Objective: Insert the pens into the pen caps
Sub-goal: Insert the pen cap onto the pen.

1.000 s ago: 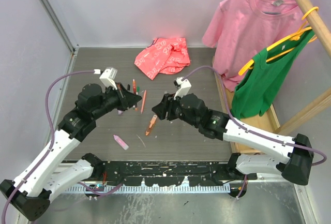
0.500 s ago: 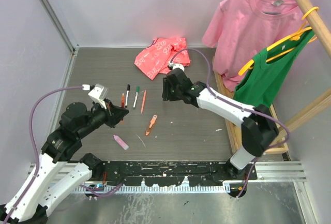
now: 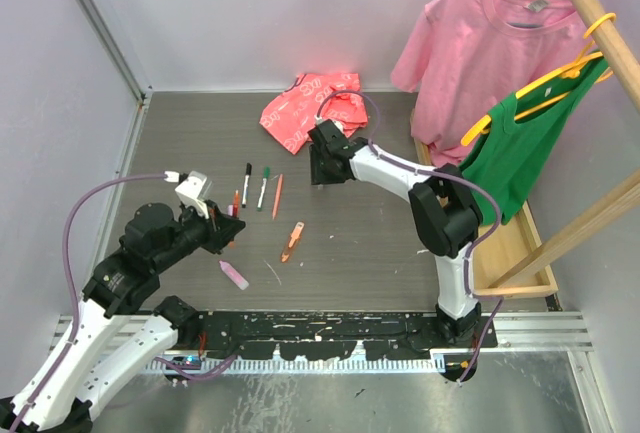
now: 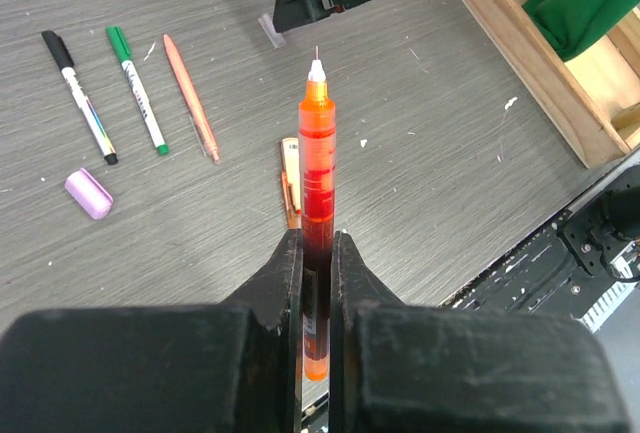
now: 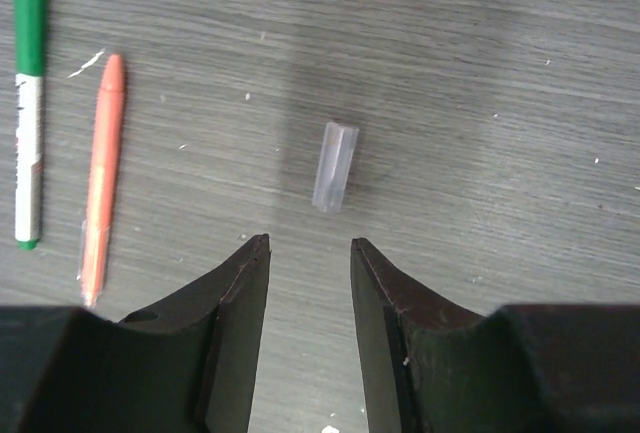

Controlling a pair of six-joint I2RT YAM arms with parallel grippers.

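Left hand (image 4: pixel 316 283) gripping orange pen (image 4: pixel 317 163), mid-table.

Two markers (image 3: pixel 253 186) and pen (image 3: pixel 277 194) side by side, cap (image 3: pixel 233 274) nearer.

My left gripper (image 4: pixel 316 253) is clamped shut, my left arm bent low over the near left part of the desk. My right gripper (image 5: pixel 310 253) hangs parted, fingers pointing down, right arm stretched toward the far edge.
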